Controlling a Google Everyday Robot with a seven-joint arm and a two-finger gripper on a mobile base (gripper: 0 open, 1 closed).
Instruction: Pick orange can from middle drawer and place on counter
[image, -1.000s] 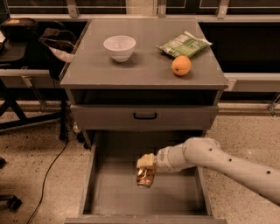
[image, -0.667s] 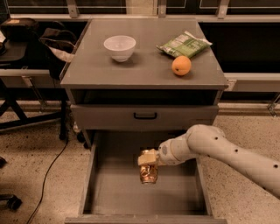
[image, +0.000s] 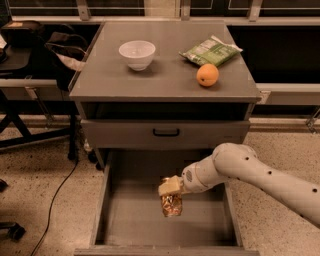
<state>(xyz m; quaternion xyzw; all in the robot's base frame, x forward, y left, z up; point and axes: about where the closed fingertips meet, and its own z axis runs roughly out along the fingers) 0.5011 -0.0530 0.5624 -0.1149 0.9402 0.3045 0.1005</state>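
Note:
The orange can (image: 172, 204), shiny copper and wrinkled, hangs upright in my gripper (image: 170, 188), which is shut on its top. The can is lifted just above the bottom of the open middle drawer (image: 135, 220), near its centre. My white arm (image: 260, 172) reaches in from the right. The grey counter (image: 160, 75) lies above, at the back.
On the counter stand a white bowl (image: 137, 53), a green snack bag (image: 210, 50) and an orange fruit (image: 207, 75). A closed drawer front with a black handle (image: 166, 132) sits above the open drawer. Chairs and a cable are at the left on the floor.
My gripper has raised the can from the drawer bottom and drawn it slightly back and up; the arm has lifted.

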